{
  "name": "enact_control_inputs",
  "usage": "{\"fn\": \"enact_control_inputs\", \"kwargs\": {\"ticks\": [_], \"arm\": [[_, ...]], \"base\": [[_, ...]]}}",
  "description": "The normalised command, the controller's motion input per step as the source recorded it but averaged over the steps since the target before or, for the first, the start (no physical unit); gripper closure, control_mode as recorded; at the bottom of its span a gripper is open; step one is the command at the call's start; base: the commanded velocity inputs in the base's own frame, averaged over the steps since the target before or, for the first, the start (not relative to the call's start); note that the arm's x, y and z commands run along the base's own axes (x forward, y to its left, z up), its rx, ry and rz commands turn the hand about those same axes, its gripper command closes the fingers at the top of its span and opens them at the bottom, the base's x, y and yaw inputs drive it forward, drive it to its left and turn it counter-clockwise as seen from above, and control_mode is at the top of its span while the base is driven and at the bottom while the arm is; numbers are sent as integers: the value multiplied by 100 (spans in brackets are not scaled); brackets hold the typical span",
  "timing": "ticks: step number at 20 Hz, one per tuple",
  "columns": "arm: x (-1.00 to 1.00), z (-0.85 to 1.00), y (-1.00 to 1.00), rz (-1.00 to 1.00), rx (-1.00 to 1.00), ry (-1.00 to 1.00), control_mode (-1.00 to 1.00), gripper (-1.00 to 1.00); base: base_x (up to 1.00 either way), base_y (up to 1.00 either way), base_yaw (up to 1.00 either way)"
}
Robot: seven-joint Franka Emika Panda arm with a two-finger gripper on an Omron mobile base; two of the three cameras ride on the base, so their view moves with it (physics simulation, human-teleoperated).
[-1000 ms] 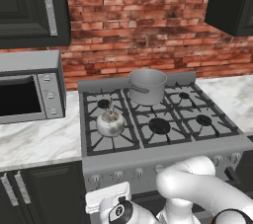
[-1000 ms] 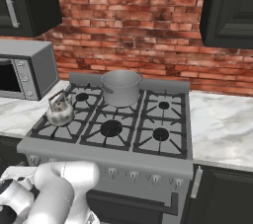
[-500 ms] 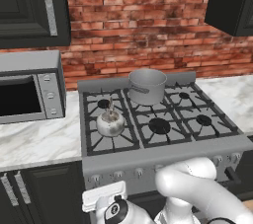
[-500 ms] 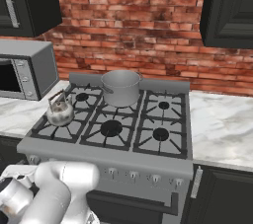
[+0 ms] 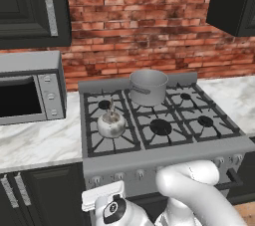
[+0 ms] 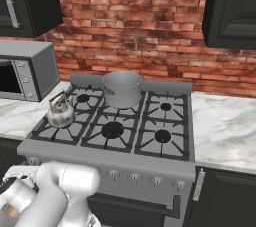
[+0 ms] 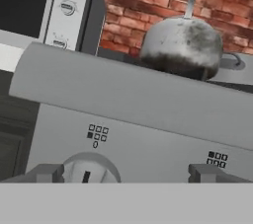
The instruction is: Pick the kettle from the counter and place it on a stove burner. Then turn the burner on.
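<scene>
One step of the task looks done, judging by how things lie: the kettle (image 5: 110, 123) sits on the stove burner (image 6: 56, 130) at the stove's front left, its thin handle upright, off the counter (image 5: 35, 143). What remains is the knob. In the hand view the gripper (image 7: 126, 172) faces the stove's front panel with its jaws spread wide, and the leftmost knob (image 7: 89, 169) stands between them, just beside one fingertip, well off the midline.

The likely fault from here is a miss: if the jaws close where they are, they would catch only the knob's edge or nothing at all, so the hand probably needs to shift sideways first. A second risk is choosing the wrong knob; the little burner diagrams above each knob can be read in the hand view.

The kettle's contents cannot be seen. The larger grey pot (image 5: 148, 86), on a rear burner, looks empty. The microwave (image 5: 31, 88) door is closed.
</scene>
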Motion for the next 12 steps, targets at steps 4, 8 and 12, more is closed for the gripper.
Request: {"fn": "enact_control_inputs", "kwargs": {"ticks": [4,8,12], "arm": [[16,-19,13,0,0,0,-100,-100],[17,-17,14,0,0,0,-100,-100],[19,-11,12,0,0,0,-100,-100]], "base": [[0,0,0],[0,0,0],[0,0,0]]}}
